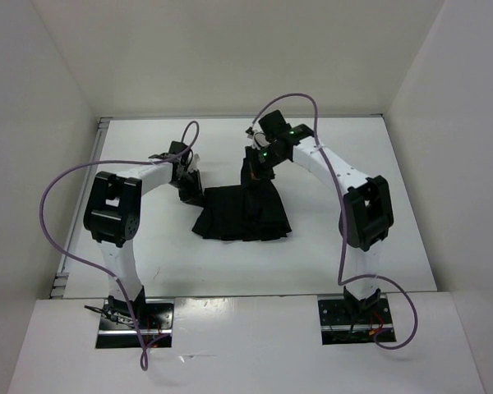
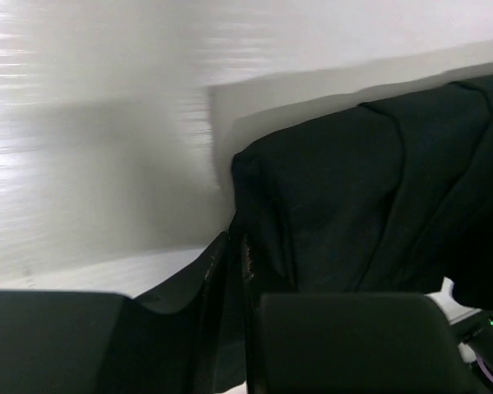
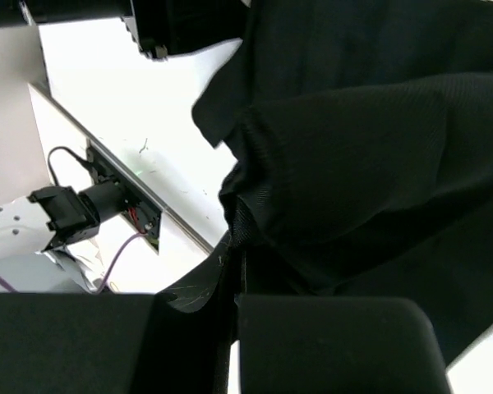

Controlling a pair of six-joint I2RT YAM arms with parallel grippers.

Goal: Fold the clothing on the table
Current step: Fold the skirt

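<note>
Black pleated fabric, that's the skirt (image 1: 242,215), sitting near the middle of the white worktop (image 1: 148,254), between the 2 arms. Its jagged hem fans out toward the near edge and lies flat, while the narrower waistband end points to the far side.

Over to the left end effector (image 1: 191,187): it is down at the far-left corner of the skirt. The left wrist view shows its jaws drawn close together, with a corner of the black cloth pinched in the narrow gap between them.

Now the right end effector (image 1: 255,168): it is at the far-right corner of the waistband, jaws pressed together. The right wrist view shows a bunched fold of the fabric caught right at the tips. On that side the cloth rises off the worktop up to the jaws; whether the left corner is lifted too, I cannot tell from above.

Both arms reach inward, elbows out, each trailing a purple cable (image 1: 296,96). White walls (image 1: 33,123) close in the worktop on 3 sides.
</note>
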